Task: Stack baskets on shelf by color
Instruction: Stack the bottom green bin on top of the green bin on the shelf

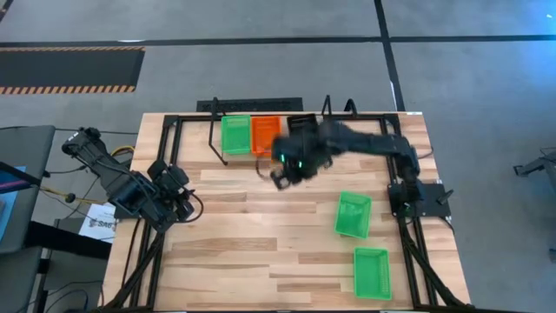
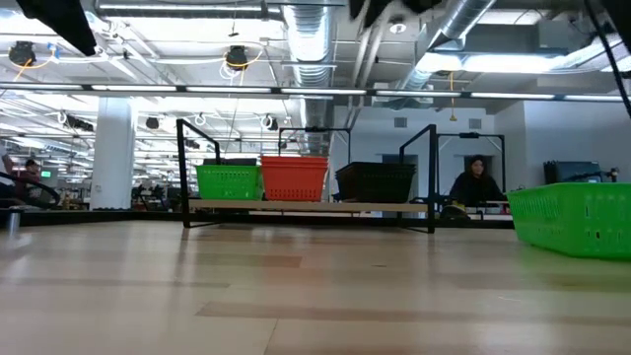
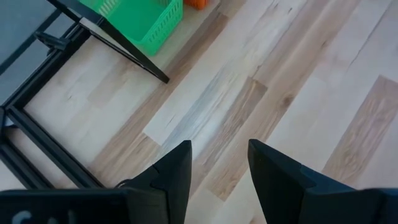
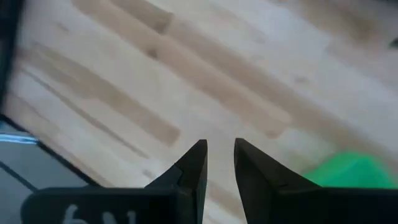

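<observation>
Shelf: the black wire shelf [image 1: 261, 130] is being seen at the upper centre of the high view, along the far edge of the wooden table [image 1: 243, 252]; in the low view it is standing at mid-frame.
Baskets on shelf: a green basket [image 1: 235, 135], a red-orange basket [image 1: 265, 135] and a black basket [image 2: 376, 181] are being carried side by side; whether any of them is a stack of several cannot be told.
Loose baskets: one green basket [image 1: 353, 214] is lying tilted at right of centre in the high view, and another green basket [image 1: 372, 272] is lying at lower right, apart from the first.
Right gripper: the right gripper [image 1: 282, 174] is being held over bare wood just below the shelf in the high view; its fingers [image 4: 189, 169] are being kept slightly parted, with nothing between them.
Left gripper: the left gripper [image 1: 184, 207] is being held at the left edge of the table; its jaws are standing apart and empty in the left wrist view.
Background: a person [image 2: 477, 182] is being seen beyond the table, at right in the low view.
</observation>
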You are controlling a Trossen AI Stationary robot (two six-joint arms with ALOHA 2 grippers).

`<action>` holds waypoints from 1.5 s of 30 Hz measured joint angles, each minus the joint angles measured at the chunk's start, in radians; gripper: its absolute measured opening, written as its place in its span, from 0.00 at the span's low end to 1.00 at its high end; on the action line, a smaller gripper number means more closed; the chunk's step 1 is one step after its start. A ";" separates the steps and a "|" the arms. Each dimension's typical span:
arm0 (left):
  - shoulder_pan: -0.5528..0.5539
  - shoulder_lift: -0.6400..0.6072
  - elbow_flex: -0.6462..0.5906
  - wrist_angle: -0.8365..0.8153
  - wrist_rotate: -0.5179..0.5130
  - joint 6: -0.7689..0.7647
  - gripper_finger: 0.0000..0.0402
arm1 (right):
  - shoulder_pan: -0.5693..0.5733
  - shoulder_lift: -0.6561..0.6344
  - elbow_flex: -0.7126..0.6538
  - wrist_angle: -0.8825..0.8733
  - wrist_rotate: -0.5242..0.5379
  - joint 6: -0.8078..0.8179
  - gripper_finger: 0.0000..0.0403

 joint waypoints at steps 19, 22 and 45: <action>0.000 0.001 0.000 0.005 0.002 0.112 0.36 | 0.520 0.025 -0.289 -0.025 0.021 0.937 0.27; 0.000 0.001 0.000 0.005 0.002 0.112 0.36 | 0.558 0.025 -0.331 -0.010 -0.058 1.027 0.32; 0.000 0.001 0.000 0.008 0.013 0.136 0.36 | 0.709 0.025 -0.584 0.239 -0.244 1.335 0.52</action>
